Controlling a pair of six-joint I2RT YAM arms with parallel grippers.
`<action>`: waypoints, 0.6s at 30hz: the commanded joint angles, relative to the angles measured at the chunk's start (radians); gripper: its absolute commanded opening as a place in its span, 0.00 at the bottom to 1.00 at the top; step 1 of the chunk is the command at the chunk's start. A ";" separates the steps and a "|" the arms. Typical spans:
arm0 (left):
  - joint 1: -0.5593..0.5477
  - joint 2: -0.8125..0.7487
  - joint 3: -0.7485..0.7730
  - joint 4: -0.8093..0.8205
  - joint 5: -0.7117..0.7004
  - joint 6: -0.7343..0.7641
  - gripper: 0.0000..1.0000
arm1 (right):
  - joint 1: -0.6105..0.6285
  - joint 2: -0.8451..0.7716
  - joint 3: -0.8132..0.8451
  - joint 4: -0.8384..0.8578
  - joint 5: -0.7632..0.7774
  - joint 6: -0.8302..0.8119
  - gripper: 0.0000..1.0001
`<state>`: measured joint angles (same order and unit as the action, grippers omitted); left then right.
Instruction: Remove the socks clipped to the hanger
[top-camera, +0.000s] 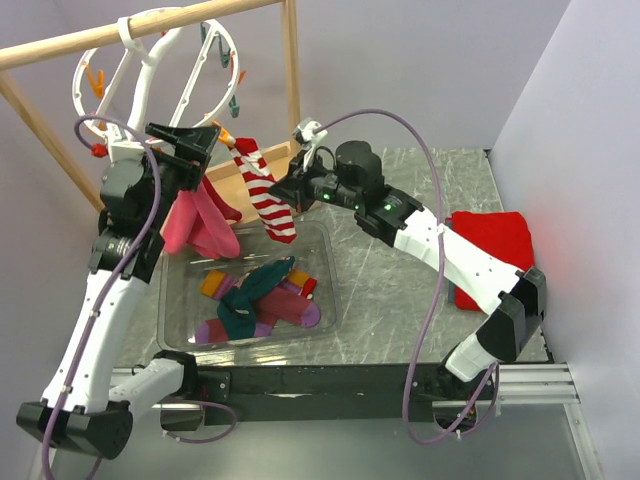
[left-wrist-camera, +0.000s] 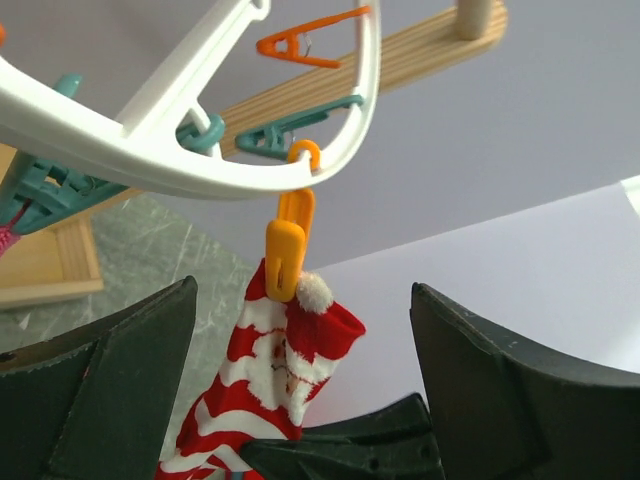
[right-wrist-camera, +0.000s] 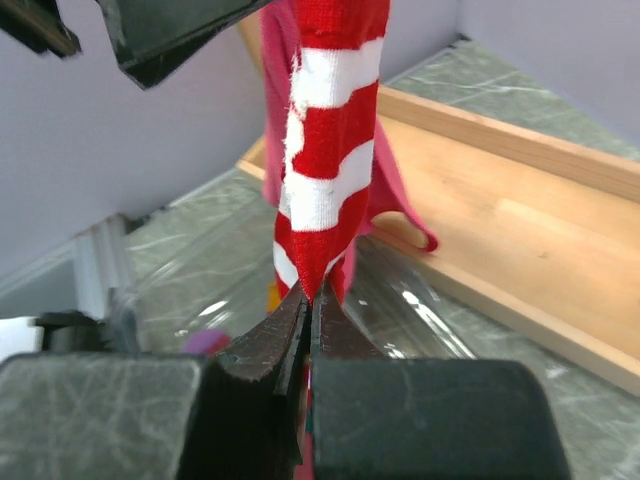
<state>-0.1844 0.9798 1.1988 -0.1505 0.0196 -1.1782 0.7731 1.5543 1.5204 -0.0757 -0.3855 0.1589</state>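
The white ring hanger (top-camera: 150, 60) hangs by its hook from the wooden rail. A red-and-white striped sock (top-camera: 268, 195) hangs from its orange clip (left-wrist-camera: 285, 245). My left gripper (left-wrist-camera: 300, 290) is open, with one finger on each side of that clip and the sock's cuff (left-wrist-camera: 290, 350), touching neither. It sits under the ring in the top view (top-camera: 195, 145). My right gripper (right-wrist-camera: 310, 300) is shut on the striped sock's middle; it also shows in the top view (top-camera: 285, 195). A magenta pink sock (top-camera: 200, 225) hangs beside it.
A clear tub (top-camera: 175, 290) under the hanger holds several loose socks: teal (top-camera: 250, 290), purple-maroon with orange cuffs (top-camera: 290, 310). A folded red cloth (top-camera: 490, 250) lies at the right. The wooden rail frame (top-camera: 290, 60) and its base board (right-wrist-camera: 520, 230) stand behind.
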 joint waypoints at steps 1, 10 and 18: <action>0.002 0.037 0.131 -0.110 -0.017 -0.005 0.90 | 0.049 -0.037 0.041 -0.041 0.170 -0.114 0.00; -0.018 0.218 0.450 -0.404 -0.122 0.195 0.67 | 0.109 -0.022 0.063 -0.047 0.396 -0.225 0.00; -0.127 0.307 0.556 -0.527 -0.326 0.270 0.70 | 0.172 0.024 0.083 -0.041 0.586 -0.315 0.00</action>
<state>-0.2665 1.2667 1.7046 -0.5957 -0.1669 -0.9810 0.9138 1.5574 1.5585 -0.1162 0.0574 -0.0784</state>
